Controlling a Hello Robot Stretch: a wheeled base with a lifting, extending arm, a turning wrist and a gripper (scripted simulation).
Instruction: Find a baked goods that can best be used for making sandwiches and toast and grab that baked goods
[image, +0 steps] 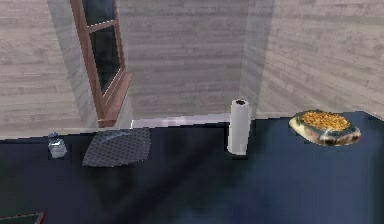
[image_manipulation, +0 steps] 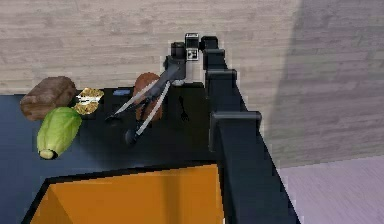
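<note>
The arm (image_manipulation: 235, 140) reaches out across the dark counter (image_manipulation: 18, 130) in the arm side view. The gripper (image_manipulation: 126, 124) is at its far end, both thin fingers (image_manipulation: 133, 101) slanting down toward the counter's near side. Right behind the fingers, by the counter's far edge against the plank wall, lies a small reddish-brown lump (image_manipulation: 148, 80). I can't say whether the gripper is over it, beside it or touching it. Honestly I can't tell what the jaws are doing either, or whether they have hold of anything, since that lump lies on the counter right there.

Toward the counter's left end there's a bigger brown lump (image_manipulation: 48, 97), rounded and crusty-looking, which could well be a loaf of bread. Either brown thing might be the baked goods; too blobby to call. Just in front of the bigger one lies a green head of lettuce (image_manipulation: 58, 132), and between the two lumps sits a small yellowish dish (image_manipulation: 90, 100). An orange bin (image_manipulation: 130, 195) sits at the counter's near edge.

The forward view has a dark counter too. A paper towel roll (image: 238, 125) stands upright near its far edge, and a dish of yellow food (image: 325, 127) is toward the far right corner. A small shaker (image: 57, 147) and a grey mesh thing (image: 115, 147) are toward the left. A wood-framed window (image: 100, 50) is in the wall beyond.
</note>
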